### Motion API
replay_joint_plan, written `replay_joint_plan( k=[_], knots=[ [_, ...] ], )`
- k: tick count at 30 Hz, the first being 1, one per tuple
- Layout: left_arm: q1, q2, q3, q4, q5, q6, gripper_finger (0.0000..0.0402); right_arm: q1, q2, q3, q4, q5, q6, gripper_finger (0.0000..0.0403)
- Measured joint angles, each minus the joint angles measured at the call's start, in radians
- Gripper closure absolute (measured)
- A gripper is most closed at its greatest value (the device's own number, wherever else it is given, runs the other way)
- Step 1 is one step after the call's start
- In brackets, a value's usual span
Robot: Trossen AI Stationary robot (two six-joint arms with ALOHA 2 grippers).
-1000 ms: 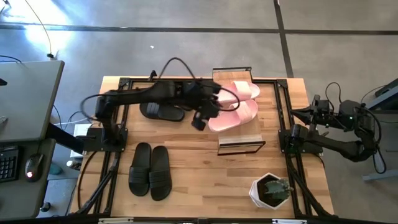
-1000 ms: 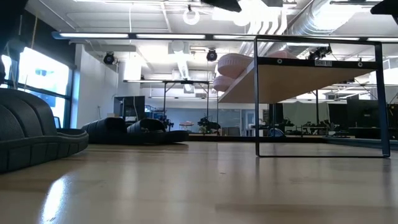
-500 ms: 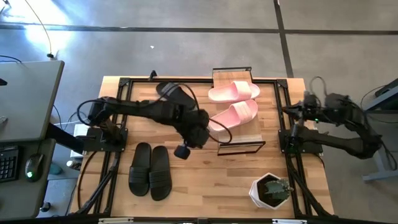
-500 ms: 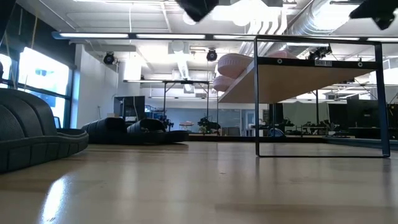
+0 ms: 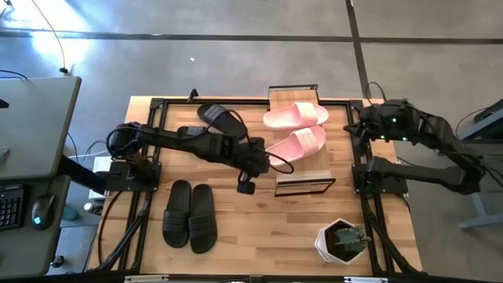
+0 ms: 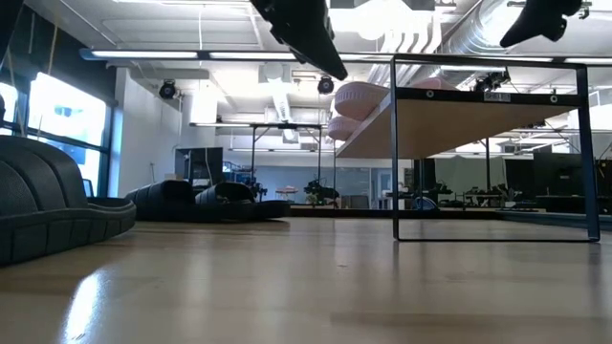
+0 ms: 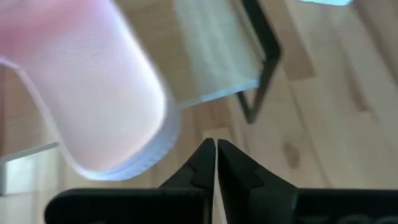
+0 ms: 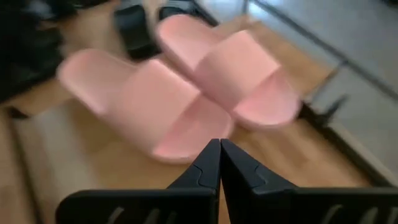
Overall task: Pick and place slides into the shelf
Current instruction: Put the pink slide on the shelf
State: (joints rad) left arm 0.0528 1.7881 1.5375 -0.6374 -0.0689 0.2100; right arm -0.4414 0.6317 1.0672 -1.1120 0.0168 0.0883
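step: between picks; pink pair already up on shelf (image 5: 301, 167), four black slides left on worktop (image 5: 259, 228)
left tool (image 5: 246, 187): clenched on nothing, fingers (image 7: 205, 163) pressed tip to tip; hangs above worktop centre, just at 9 o'clock of shelf's near end
right tool (image 8: 219, 163): clenched, empty; up at 3 o'clock edge, aimed across the pink slides
pink slides (image 5: 295, 130): side by side on shelf top plank, at 12–1 o'clock of centre
black pair (image 5: 189, 215): flat, parallel, at 7 o'clock of worktop, well apart from shelf
other black slides (image 5: 220, 119): at 11 o'clock, partly hidden under left arm; one lies askew
next move (judgement): likely nudge the askew near pink slide straight on the shelf with the closed left tool
materials: slides look like moulded foam, matte, rounded, one wide strap, ribbed sole edge in low view; shelf light wood plank on thin black metal frame; worktop pale butcher-block, slightly glossy
other: potted plant (image 5: 343, 240) at 5 o'clock corner, clear of the likely path
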Motion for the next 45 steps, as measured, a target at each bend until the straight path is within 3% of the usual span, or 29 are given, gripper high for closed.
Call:
replay_joint_plan(
  k=[4,9,14,19,24,28,34,45],
  knots=[
    [0.008,0.010,-0.001,0.006,0.002,-0.011,0.0398,-0.107,0.065,-0.001,0.016,-0.182,-0.024,0.0403],
    [0.008,0.010,-0.001,0.012,0.008,-0.024,0.0398,-0.302,0.160,-0.001,0.079,-0.542,-0.150,0.0403],
    [0.008,0.011,-0.001,0.013,0.035,-0.030,0.0397,-0.508,0.232,-0.003,0.003,-0.542,-0.223,0.0403],
    [0.027,0.026,-0.054,0.081,0.043,-0.025,0.0397,-0.598,0.240,-0.003,0.005,-0.541,-0.215,0.0403],
    [0.075,0.026,-0.134,0.167,0.037,-0.046,0.0397,-0.606,0.228,-0.042,-0.022,-0.526,-0.212,0.0403],
    [0.106,0.024,-0.140,0.190,0.058,-0.059,0.0397,-0.606,0.217,-0.145,-0.007,-0.411,-0.206,0.0403],
    [0.119,0.024,-0.140,0.206,0.058,-0.060,0.0397,-0.605,0.207,-0.259,0.139,-0.470,-0.188,0.0403],
    [0.178,0.024,-0.140,0.224,0.050,-0.061,0.0397,-0.530,0.208,-0.286,0.139,-0.483,-0.188,0.0403]
  ],
)
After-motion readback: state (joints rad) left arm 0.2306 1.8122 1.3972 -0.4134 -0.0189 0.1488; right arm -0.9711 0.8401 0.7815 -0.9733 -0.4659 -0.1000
